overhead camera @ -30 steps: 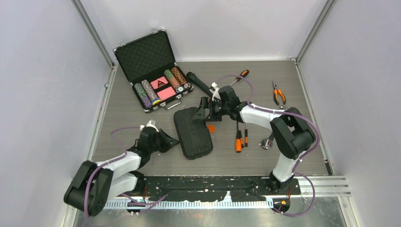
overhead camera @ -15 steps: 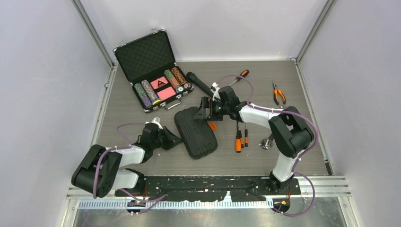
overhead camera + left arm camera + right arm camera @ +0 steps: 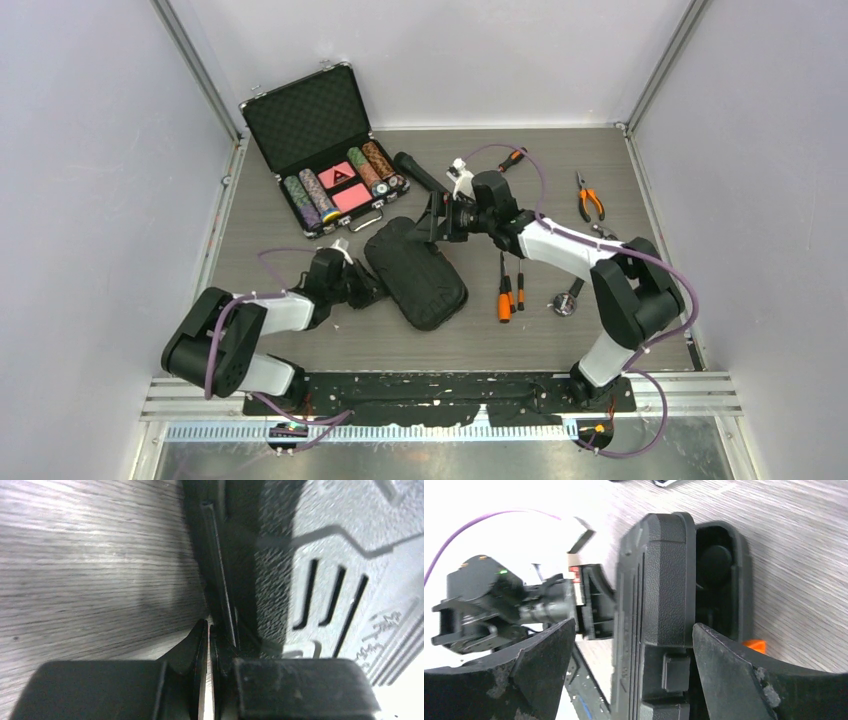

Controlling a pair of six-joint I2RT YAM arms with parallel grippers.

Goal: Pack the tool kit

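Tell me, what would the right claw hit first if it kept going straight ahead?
The tool case. It sits between the open fingers of the right claw, so going on would likely press straight into it.

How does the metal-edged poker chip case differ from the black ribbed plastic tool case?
The metal-edged poker chip case stands open, lid raised; the black ribbed plastic tool case lies nearly shut. The chip case has square metal-trimmed corners; the tool case is rounded plastic. Chips sit in the chip case; orange-handled screwdrivers lie outside the tool case. Both are black and rest on the table.
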